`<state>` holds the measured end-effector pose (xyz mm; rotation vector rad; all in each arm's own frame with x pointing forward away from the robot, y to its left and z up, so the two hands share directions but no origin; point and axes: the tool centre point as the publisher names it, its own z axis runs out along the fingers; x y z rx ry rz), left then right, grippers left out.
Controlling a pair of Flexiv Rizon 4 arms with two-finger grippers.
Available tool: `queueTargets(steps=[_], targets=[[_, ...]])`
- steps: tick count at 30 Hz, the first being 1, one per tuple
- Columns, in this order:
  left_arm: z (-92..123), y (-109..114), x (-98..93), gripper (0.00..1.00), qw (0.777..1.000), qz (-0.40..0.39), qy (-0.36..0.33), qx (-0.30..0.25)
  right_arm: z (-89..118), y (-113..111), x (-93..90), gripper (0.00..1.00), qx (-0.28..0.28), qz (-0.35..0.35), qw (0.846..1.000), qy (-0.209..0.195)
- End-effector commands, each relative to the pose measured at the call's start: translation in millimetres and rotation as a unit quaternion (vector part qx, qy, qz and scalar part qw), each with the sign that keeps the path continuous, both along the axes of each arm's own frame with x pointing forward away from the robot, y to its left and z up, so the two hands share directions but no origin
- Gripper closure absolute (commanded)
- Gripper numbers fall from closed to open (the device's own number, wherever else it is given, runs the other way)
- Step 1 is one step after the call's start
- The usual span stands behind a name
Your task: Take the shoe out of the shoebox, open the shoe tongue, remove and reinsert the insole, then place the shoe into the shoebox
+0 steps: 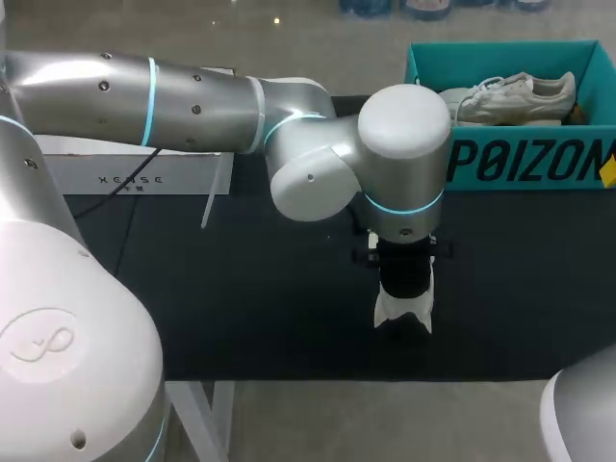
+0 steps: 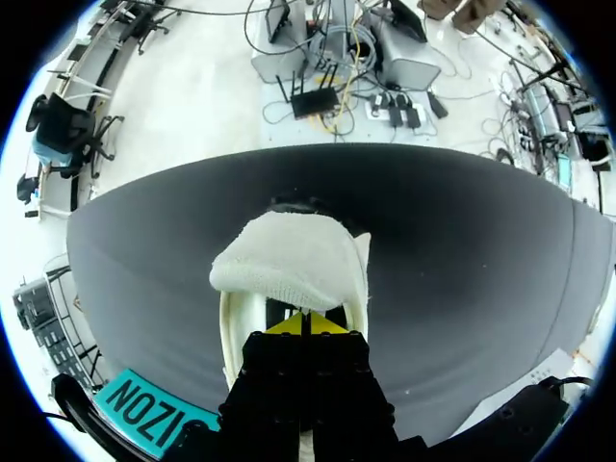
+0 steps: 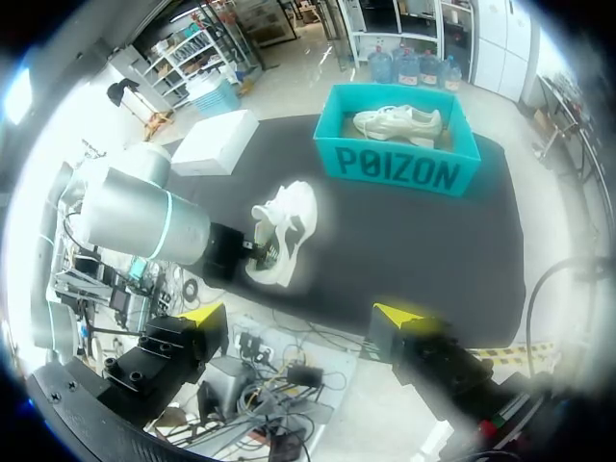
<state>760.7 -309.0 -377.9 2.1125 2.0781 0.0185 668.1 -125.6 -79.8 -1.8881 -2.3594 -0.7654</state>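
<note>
Shoe (image 1: pixel 404 316) lies on table (image 1: pixel 241 289), out of box (image 1: pixel 520 164) and well apart from it. L gripper (image 2: pixel 306 327) points straight down on it, tips sitting btwn shoe's side walls, in the opening as far as can be told. Yellow tips are pressed together w/ only a hairline btwn them. Whether they pinch tongue or insole edge can't be seen, since the black fingers block it. R gripper (image 3: pixel 299 314) hangs high off near table edge, tips wide apart, holding nothing. 2nd shoe (image 1: pixel 510 96) rests inside box, untouched.

Step looks like tongue/insole work, approx midway thru task. To do it well, imo:
- Get tips low enough to bite real material, not just skim lining.
- Lift slow + straight so shoe doesn't tip or ride up w/ gripper.
- Nothing pins shoe down now, so R gripper should prob come in and hold a sidewall before any firm pull.
- If insole is target, peel from one end and keep it flat-ish so it goes back w/o folding
</note>
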Motion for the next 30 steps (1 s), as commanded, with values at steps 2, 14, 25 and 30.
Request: queueTargets(steps=[2, 14, 25, 30], targets=[[-29.5, -9.4, 0.4, 1.0, 1.0, -0.003, 0.004, 0.023, 1.9, 0.0, 3.3, 0.0, -0.001, 0.001, 1.0, 0.004], [-5.6, -2.9, 7.6, 1.0, 0.999, -0.008, -0.034, 0.027, 1.9, 0.0, 3.3, 0.0, -0.001, 0.001, 1.0, 0.004], [27.2, -2.7, 43.5, 1.0, 0.995, 0.002, -0.092, 0.028, 1.9, 0.0, 3.3, 0.0, -0.001, 0.001, 1.0, 0.004], [23.3, -9.3, 56.4, 1.0, 0.995, 0.006, -0.096, 0.03, 1.9, 0.0, 3.3, 0.0, -0.001, 0.001, 1.0, 0.004]])
